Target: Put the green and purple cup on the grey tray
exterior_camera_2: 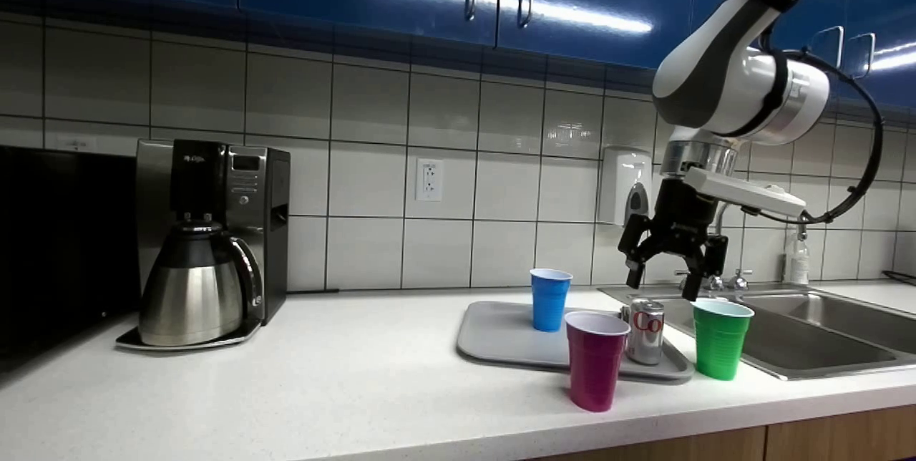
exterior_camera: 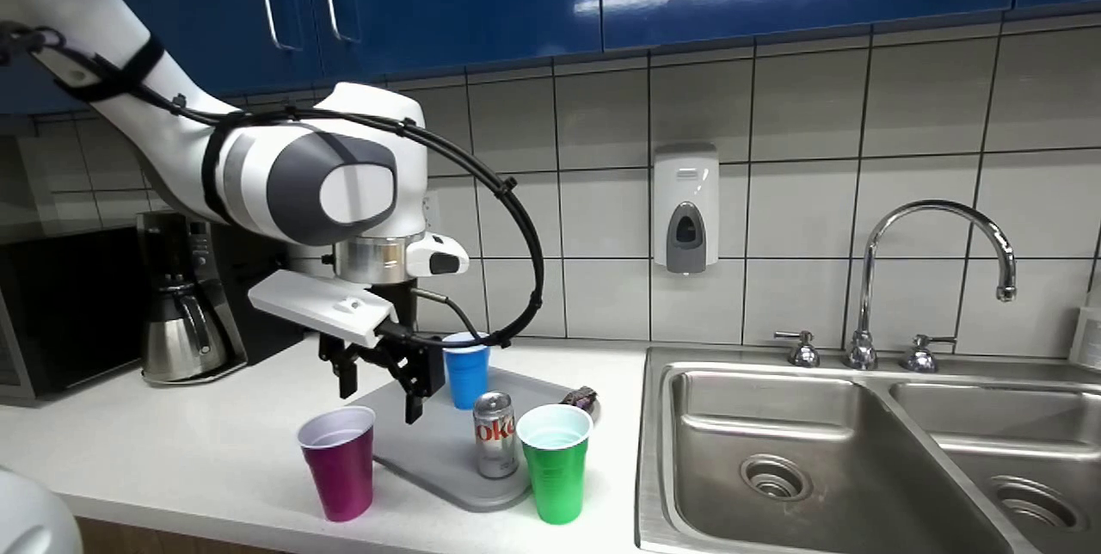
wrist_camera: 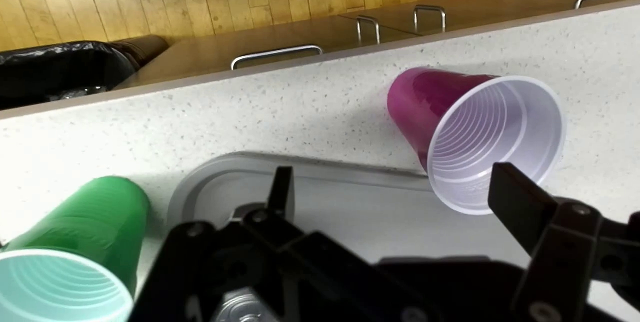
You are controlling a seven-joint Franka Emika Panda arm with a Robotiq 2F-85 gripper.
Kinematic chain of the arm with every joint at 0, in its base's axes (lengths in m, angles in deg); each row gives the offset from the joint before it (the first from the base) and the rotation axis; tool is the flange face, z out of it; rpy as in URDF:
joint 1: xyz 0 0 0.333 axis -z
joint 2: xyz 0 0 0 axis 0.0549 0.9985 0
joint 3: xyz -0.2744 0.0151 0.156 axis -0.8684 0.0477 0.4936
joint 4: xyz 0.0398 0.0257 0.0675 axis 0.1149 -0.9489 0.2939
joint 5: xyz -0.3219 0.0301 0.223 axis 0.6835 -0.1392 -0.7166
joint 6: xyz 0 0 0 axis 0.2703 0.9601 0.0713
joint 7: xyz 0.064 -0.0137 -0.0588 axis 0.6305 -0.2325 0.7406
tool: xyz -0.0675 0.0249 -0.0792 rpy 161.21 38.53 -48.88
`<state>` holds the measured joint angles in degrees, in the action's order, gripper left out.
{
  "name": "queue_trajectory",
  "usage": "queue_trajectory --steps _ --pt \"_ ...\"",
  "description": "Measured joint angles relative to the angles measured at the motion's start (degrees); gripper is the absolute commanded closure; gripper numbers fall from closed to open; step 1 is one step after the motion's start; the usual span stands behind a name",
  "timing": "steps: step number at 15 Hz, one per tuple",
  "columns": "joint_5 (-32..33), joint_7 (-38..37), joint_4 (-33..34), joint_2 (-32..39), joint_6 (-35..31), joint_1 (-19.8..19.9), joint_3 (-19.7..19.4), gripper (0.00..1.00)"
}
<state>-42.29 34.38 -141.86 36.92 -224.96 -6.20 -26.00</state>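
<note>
Purple cup [exterior_camera: 340, 472], one: upright on the counter [exterior_camera_2: 322, 389], just off the near left edge of the grey tray [exterior_camera: 434, 451]. Green cup [exterior_camera: 559, 481], one: upright, just beside the tray's near right corner, with the sink [exterior_camera: 658, 451] to its right. We take the task to cover both; neither is on the tray. On the tray: blue cup [exterior_camera_2: 549, 303], far side; Coke can [exterior_camera_2: 645, 332], near right; dark lump [exterior_camera: 581, 399], right edge, identity unclear to us.

Hazards, in our judgement. Coke can: liable to be knocked when the gripper [exterior_camera_2: 663, 282] straddles the green cup, the space between the two being narrow. Purple cup: liable to tip, or slide toward the counter's front, should a finger [exterior_camera: 347, 378] land on its rim. Cup walls: probably thin plastic, likely to buckle under too firm a squeeze. Tray lip: may catch a cup's base carried in too low, and topple it.

Tool, one: black, two-fingered, hanging above the tray. Spread wide, by our reckoning near its full reach; nothing between the fingertips [wrist_camera: 517, 197]. In the wrist view one tip crosses the purple cup's rim; both exterior views show us space between them, so we enter no contact.
</note>
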Motion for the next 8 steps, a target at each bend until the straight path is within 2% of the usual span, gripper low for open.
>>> queue_trajectory --steps 8 --pt "-1.13 -0.44 0.00 6.51 -7.61 -2.45 2.76 0.00"
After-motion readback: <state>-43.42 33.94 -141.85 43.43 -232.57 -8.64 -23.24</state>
